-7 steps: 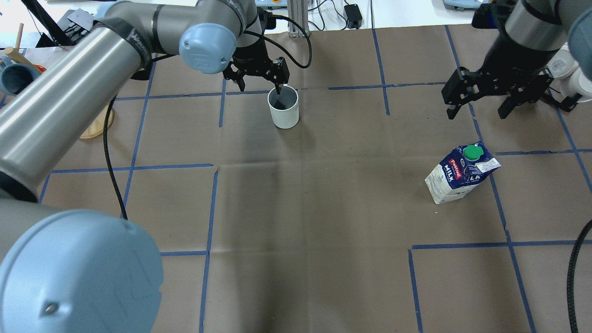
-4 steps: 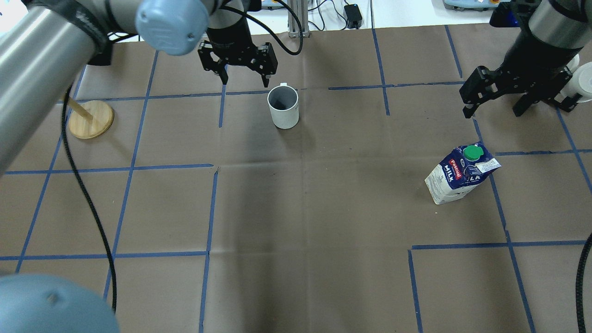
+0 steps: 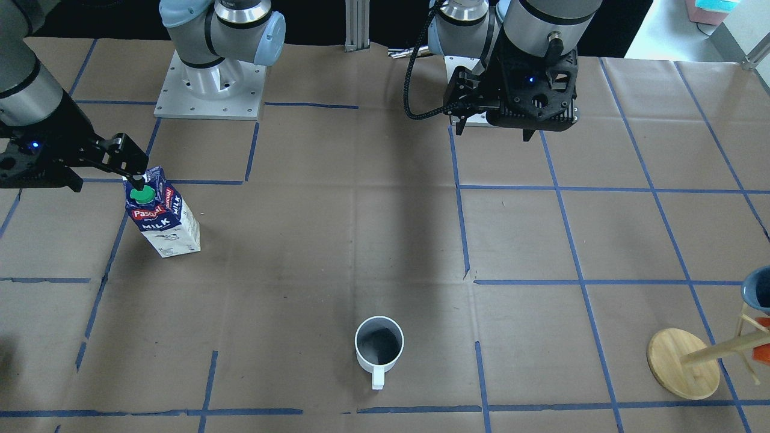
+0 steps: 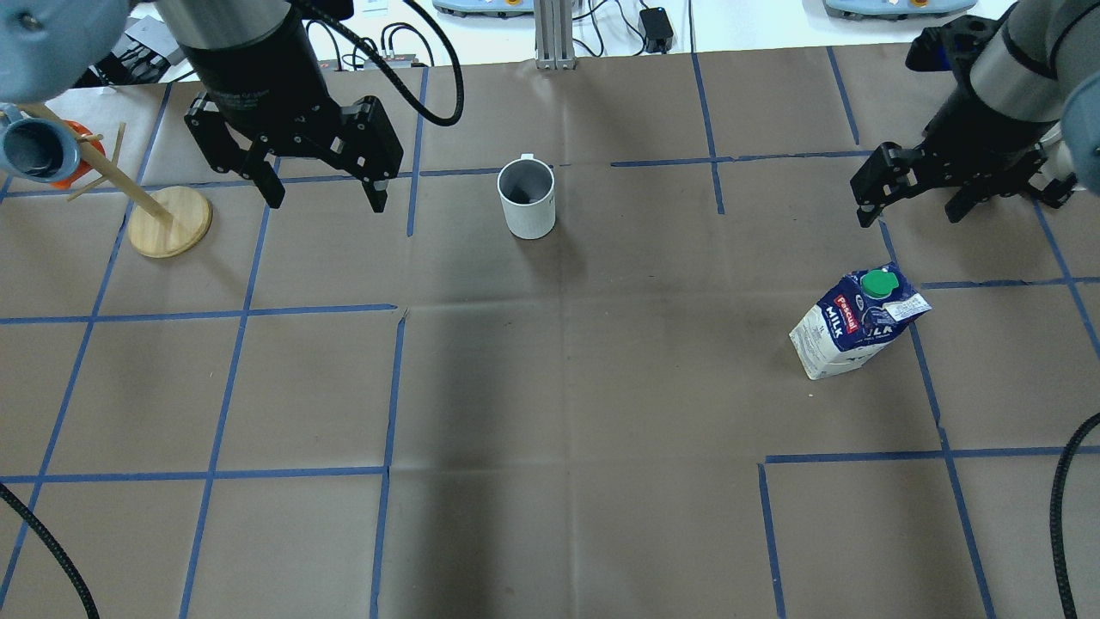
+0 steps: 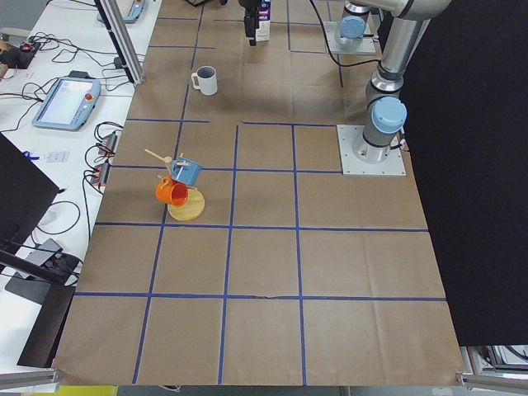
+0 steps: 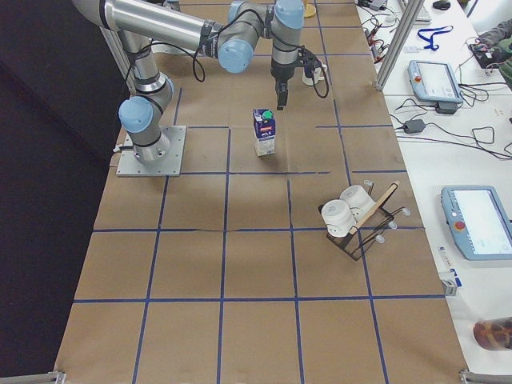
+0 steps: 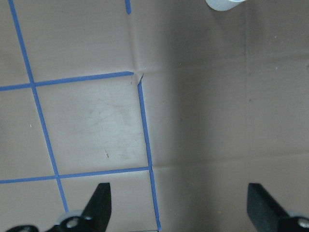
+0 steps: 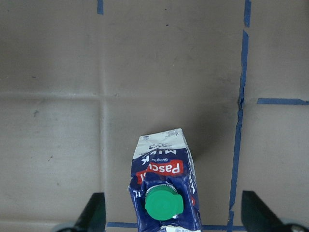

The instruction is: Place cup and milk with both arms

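A brown paper-covered surface [image 4: 550, 404] carries a grid of blue tape [image 4: 258, 474]. At one end stands a wooden mug tree [image 4: 169, 222] holding a blue mug [image 5: 186, 172] and an orange mug [image 5: 172, 192]. Near the other end, a black wire rack [image 6: 360, 242] holds two white cups [image 6: 336, 214].

Seen from overhead, bare paper [image 4: 550, 387] surrounds the cup [image 4: 527, 198], with the left gripper [image 4: 326, 202] hanging near its 9 o'clock and the wooden mug stand [image 4: 169, 222] farther that way, while the carton [image 4: 855, 325], well apart at 4 o'clock, has open room on every side but for the right gripper [image 4: 908, 217] raised near its 1 o'clock.
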Controlling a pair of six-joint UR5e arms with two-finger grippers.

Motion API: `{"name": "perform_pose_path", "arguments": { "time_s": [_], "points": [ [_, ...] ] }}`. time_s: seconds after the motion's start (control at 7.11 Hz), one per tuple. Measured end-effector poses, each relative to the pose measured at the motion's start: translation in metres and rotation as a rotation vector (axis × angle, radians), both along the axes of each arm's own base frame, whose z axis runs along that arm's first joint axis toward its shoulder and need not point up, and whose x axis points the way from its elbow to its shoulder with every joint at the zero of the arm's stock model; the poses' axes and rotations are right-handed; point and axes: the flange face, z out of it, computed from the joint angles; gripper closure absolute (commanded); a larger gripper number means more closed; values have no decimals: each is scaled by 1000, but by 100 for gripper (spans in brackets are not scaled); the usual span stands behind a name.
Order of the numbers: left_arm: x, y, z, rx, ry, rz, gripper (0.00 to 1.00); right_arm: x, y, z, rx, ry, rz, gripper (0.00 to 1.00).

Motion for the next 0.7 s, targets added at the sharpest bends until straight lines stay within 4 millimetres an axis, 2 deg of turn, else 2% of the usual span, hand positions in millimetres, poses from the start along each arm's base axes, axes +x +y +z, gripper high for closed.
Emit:
{"name": "perform_pose_path", "arguments": {
  "time_s": [0.28, 0.42, 0.7],
  "points": [
    [10, 37, -25, 10, -4, 14, 1, 1, 6, -20, -22, 7, 6, 0],
    [19, 44, -35, -14, 0, 32, 1, 2, 8, -26, -17, 7, 18, 0],
    [29, 45, -42, -55, 8, 51, 1, 5, 15, -43, 13, -4, 59, 0]
  ]
}}
